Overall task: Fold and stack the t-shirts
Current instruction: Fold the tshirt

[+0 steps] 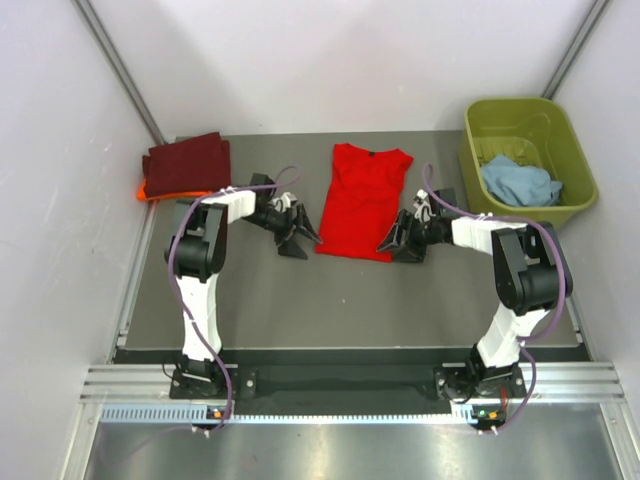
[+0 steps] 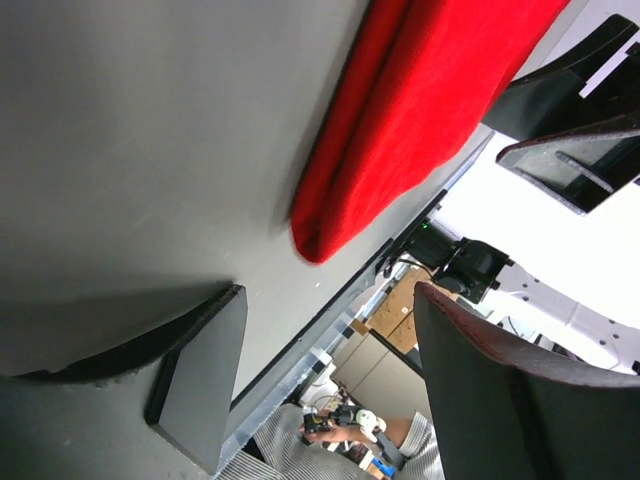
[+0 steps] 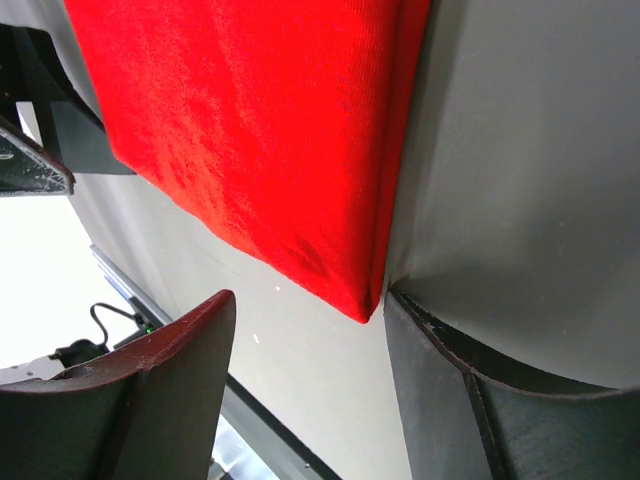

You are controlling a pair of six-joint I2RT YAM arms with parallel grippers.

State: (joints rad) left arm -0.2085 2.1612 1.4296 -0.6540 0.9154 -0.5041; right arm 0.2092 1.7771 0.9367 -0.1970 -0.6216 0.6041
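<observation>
- Left gripper (image 1: 296,244): my jaws wide, empty, beside red shirt (image 1: 362,200).
- Right gripper (image 1: 397,243): wide, empty, at its near right corner.
- Maroon shirt (image 1: 188,162): folded, far left.

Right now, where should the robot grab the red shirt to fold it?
At its two near hem corners. The shirt lies flat on the table, sides folded in, collar far away, and open jaws sit low beside each corner. It is probably best to come in from the sides, left and right, sliding one finger under the edge.
</observation>
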